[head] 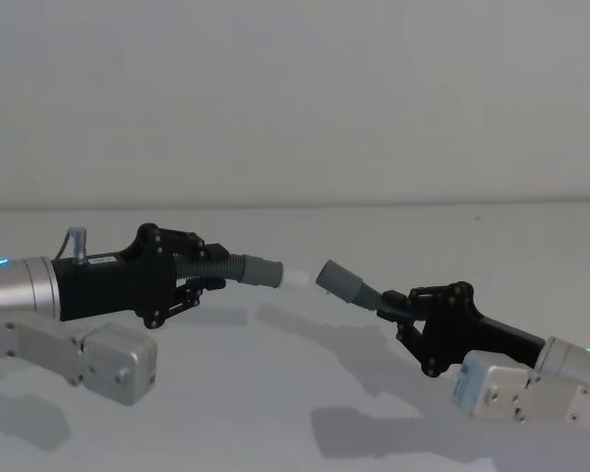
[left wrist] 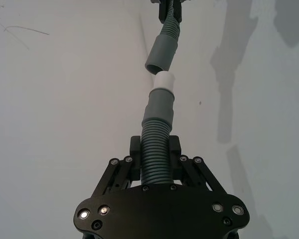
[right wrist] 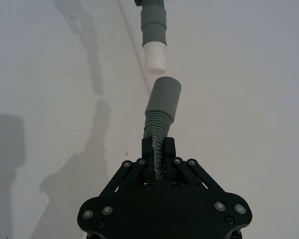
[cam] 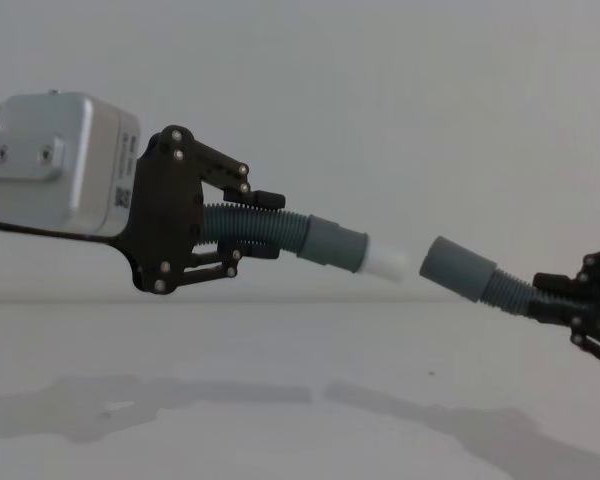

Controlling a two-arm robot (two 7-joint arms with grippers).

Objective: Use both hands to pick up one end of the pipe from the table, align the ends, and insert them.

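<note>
Soft, even light is falling from above me; my grippers are casting blurred grey shadows on the table (head: 275, 413) beneath them. Nothing is glaring.

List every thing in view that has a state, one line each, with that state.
Left gripper: shut on the white-tipped hose piece, held above the table.
Right gripper: shut on the plain grey hose piece, held above the table.
White-tipped hose piece: lifted, its white tip pointing at the other cuff, not inserted.
Plain grey hose piece: lifted, its open cuff facing the white tip across a small gap.
Table: bearing only shadows beneath the arms.
</note>
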